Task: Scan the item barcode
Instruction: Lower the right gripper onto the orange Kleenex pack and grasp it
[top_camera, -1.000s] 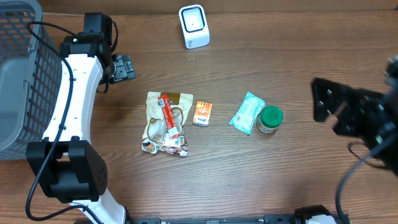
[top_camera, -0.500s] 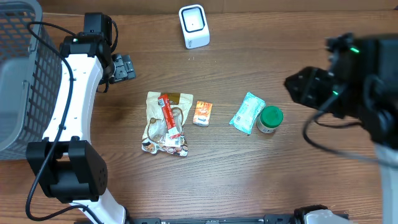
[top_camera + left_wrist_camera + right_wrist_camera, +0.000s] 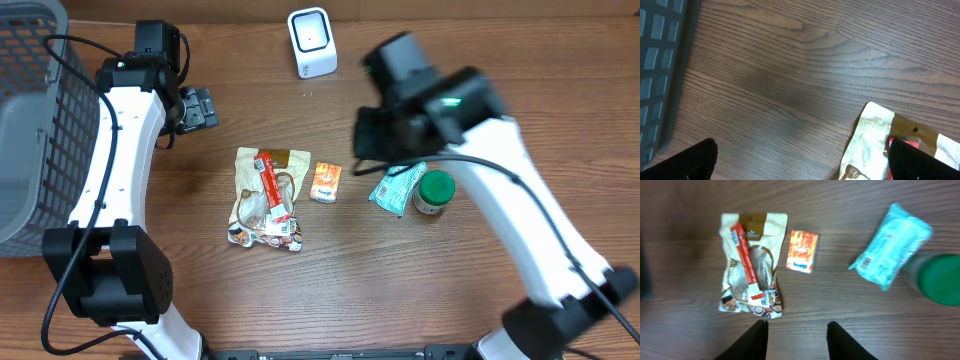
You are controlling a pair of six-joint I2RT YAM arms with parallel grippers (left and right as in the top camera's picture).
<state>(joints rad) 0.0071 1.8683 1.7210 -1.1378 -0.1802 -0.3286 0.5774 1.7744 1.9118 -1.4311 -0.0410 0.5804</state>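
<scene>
Four items lie in a row on the wooden table: a snack bag (image 3: 267,198) with a red stick, a small orange box (image 3: 325,182), a teal packet (image 3: 397,183) and a green-lidded jar (image 3: 434,191). The white scanner (image 3: 312,42) stands at the back. My right arm (image 3: 440,100) hangs over the teal packet. From the right wrist view I see the bag (image 3: 751,262), the box (image 3: 803,250) and the teal packet (image 3: 892,245) with a barcode label below the right gripper (image 3: 796,340), which is open and holds nothing. The left gripper (image 3: 197,108) is wide open and empty, back-left of the bag (image 3: 875,135).
A grey plastic basket (image 3: 30,120) fills the far left edge; its wall (image 3: 660,60) shows beside the left fingers. The green jar lid (image 3: 939,279) sits at the right edge of the right wrist view.
The right arm has swung in from the right edge to above the items, and its jaws have narrowed. The left arm and the items have not moved.
</scene>
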